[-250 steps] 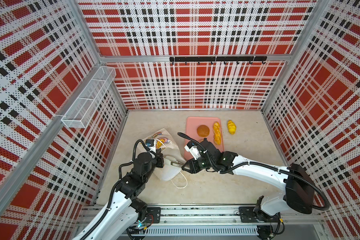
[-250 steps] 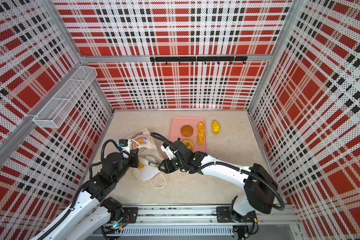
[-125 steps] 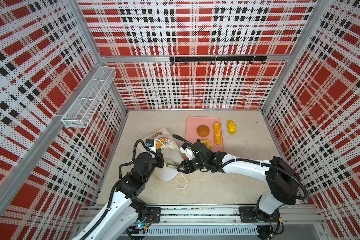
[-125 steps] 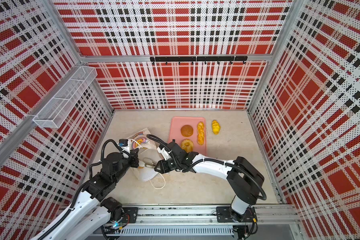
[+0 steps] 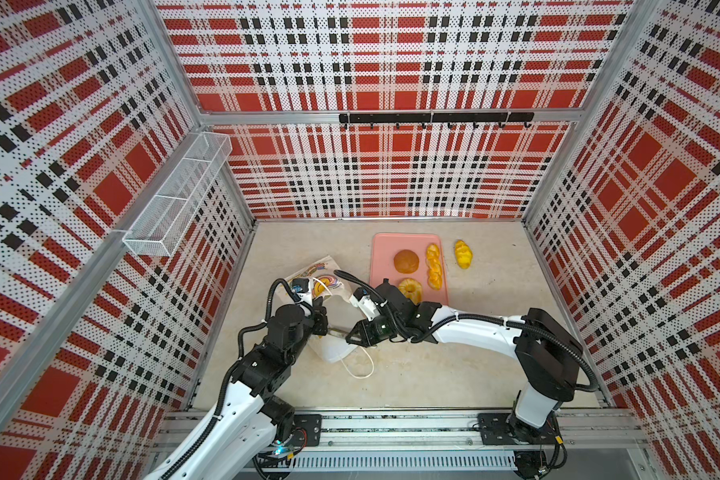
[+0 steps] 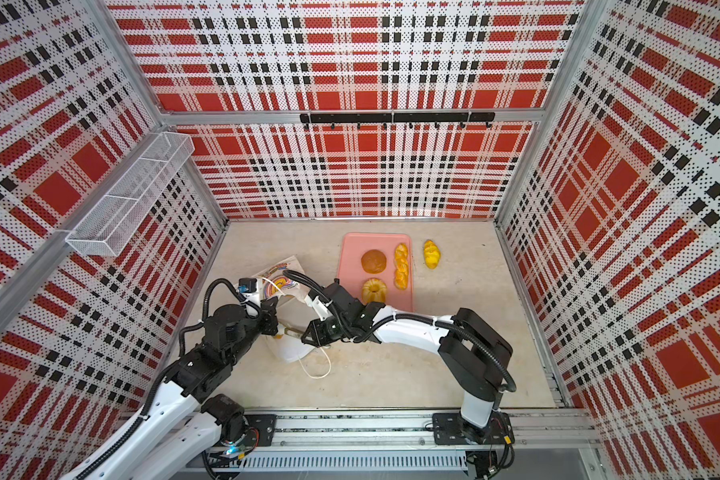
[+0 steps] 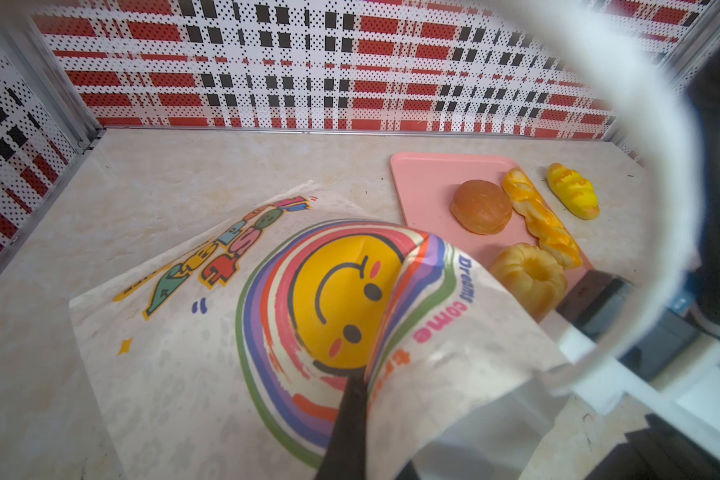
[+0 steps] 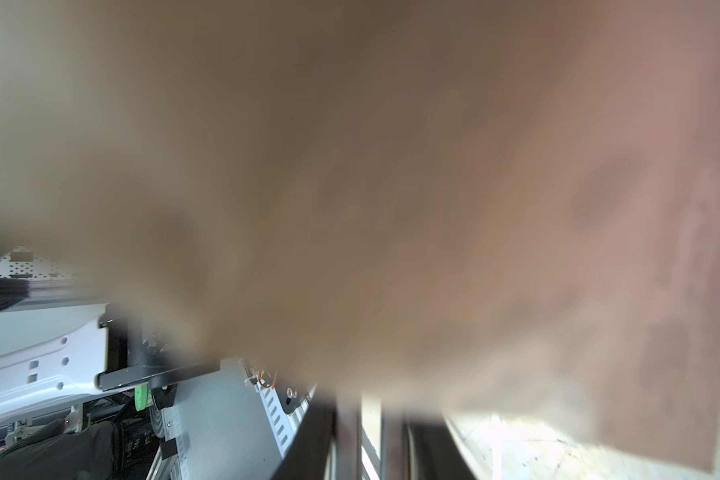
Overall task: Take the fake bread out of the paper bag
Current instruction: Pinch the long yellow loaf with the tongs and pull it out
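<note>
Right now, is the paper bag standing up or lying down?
Lying down: the paper bag rests printed side up on the table.

We are looking into a robot test cell in a lab, not a home or a shop. 3 perforated sheet walls printed in red, black and white plaid (image 5: 391, 62) box in a beige marble-look table (image 5: 433, 382), framed by bare silver aluminium bars (image 5: 267, 118). 2 white-and-black robot arms, left (image 5: 233, 415) and right (image 5: 474, 332), are bolted to a metal rail (image 5: 391, 424) along the front edge, beside a white slotted cable duct (image 5: 391, 461). A white wire-mesh basket (image 5: 175, 195) and a black hook rail (image 5: 433, 117) hang on the walls. Glossy golden-yellow and brown toy breads (image 5: 433, 266) lie on a flat pink tray (image 5: 385, 249).
</note>
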